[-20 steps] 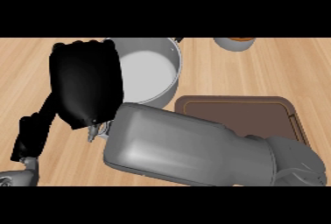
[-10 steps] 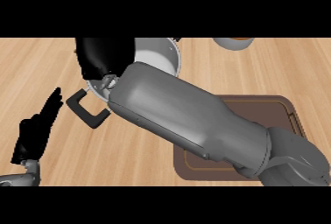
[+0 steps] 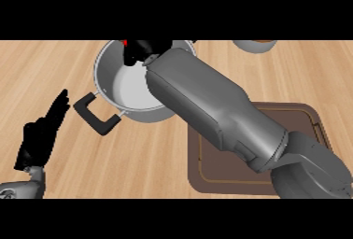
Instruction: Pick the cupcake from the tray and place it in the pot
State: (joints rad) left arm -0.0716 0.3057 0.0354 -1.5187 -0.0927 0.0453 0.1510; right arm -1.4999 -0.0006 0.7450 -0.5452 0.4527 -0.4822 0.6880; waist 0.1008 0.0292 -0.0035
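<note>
Big grey right forearm (image 3: 207, 112) sweeps across the brown rectangular tray (image 3: 303, 116) on the wooden desk (image 3: 138, 154), blocking much of the round steel pot (image 3: 114, 79) with its black handle (image 3: 93, 114). Right hand (image 3: 141, 49) curls over the pot, something red, seemingly the cupcake (image 3: 125, 43), peeking out. Left hand (image 3: 41, 135) rests spread at left.

Steel pot (image 3: 117, 86), upright, black side handle toward lower left, sits up-left of brown tray (image 3: 303, 121). Cupcake: just a red bit (image 3: 125, 43) at pot's far rim.
</note>
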